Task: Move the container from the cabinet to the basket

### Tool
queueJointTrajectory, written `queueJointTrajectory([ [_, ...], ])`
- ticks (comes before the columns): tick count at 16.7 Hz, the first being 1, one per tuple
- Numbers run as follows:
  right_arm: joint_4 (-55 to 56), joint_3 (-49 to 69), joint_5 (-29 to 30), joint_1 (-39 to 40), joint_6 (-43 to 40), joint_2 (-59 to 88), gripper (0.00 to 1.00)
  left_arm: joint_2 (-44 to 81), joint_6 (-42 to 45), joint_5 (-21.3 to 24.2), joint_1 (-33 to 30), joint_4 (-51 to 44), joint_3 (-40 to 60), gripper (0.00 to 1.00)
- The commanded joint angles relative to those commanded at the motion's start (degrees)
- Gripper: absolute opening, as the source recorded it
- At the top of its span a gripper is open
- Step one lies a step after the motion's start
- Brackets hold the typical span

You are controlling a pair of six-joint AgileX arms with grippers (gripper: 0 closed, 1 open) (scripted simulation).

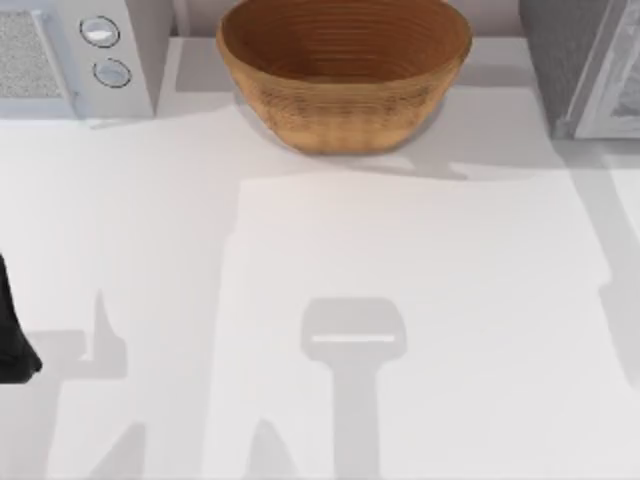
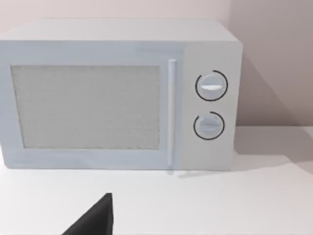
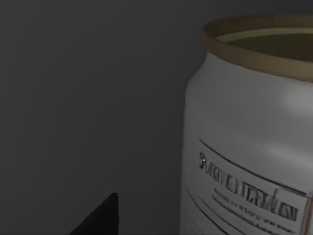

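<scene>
The container (image 3: 249, 147), a silver can with a printed label, stands upright against the dark grey inner wall of the cabinet (image 3: 73, 98), close in front of my right wrist camera. One dark fingertip (image 3: 100, 220) of my right gripper (image 3: 156, 231) shows beside the can, with a gap between them, and the gripper is open. From above, the grey cabinet (image 1: 560, 60) sits at the table's far right with its paler door panel (image 1: 618, 90) swung out. The brown wicker basket (image 1: 345, 105) stands at the far middle with nothing in it.
A white microwave (image 1: 100, 55) with two round knobs stands at the far left corner and faces the left wrist camera (image 2: 117, 98). My left arm (image 1: 12, 340) is parked at the table's left edge, its gripper (image 2: 156, 231) open over bare white tabletop (image 1: 330, 300).
</scene>
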Motion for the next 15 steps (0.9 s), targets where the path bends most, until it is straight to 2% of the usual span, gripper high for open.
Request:
queueJointTrajectory([
  [11,0.0,0.0,0.0,0.0,0.0,0.0,0.02,0.0,0.0,0.0,0.0,0.0,0.0,1.0],
  [15,0.0,0.0,0.0,0.0,0.0,0.0,0.0,0.0,0.0,0.0,0.0,0.0,0.0,1.0],
])
